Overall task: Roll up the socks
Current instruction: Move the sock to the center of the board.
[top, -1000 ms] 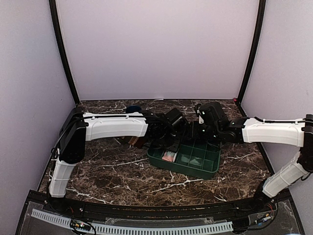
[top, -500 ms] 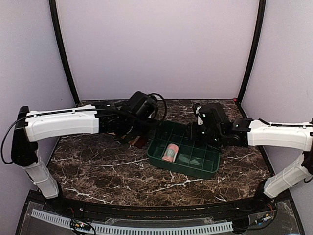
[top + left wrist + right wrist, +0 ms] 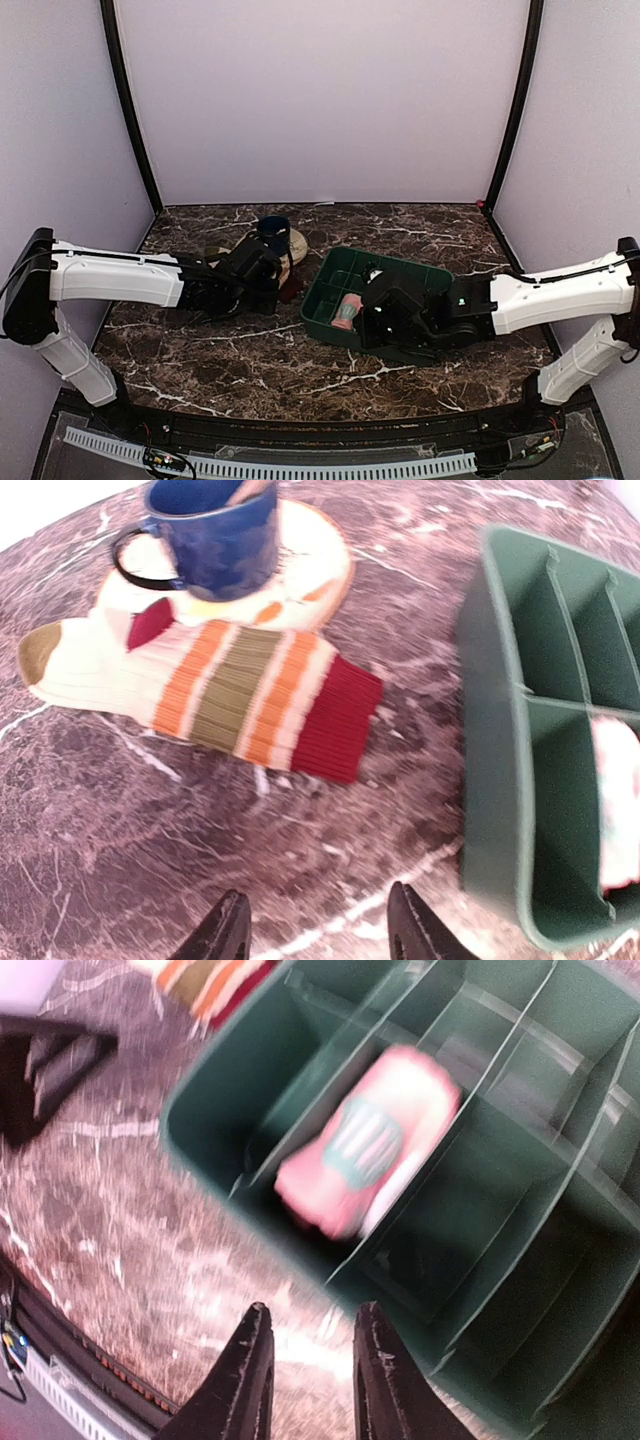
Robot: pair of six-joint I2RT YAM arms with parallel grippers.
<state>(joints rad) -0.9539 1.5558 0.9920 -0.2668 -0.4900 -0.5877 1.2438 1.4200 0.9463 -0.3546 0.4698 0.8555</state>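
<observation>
1. The pink sock point(image 3: 370, 1155) is seen rolled in the tray point(image 3: 490, 730) (near-left compartment)
2. The striped sock point(image 3: 215, 695) is laid flat on the desk point(image 3: 300, 850), unrolled
3. The left fingers point(image 3: 222, 938) and right fingers point(image 3: 378, 1370) are held apart, empty

Striped sock point(image 3: 220, 695) lies flat on the bench point(image 3: 150, 820), its foot end touching the coaster point(image 3: 310, 560) under a mug point(image 3: 215, 530). Pink sock point(image 3: 615, 810) sits in the tray point(image 3: 500, 780). Tool point(image 3: 315, 935) gapes, empty.

Soft even light, wrist views blurred — streaky
</observation>
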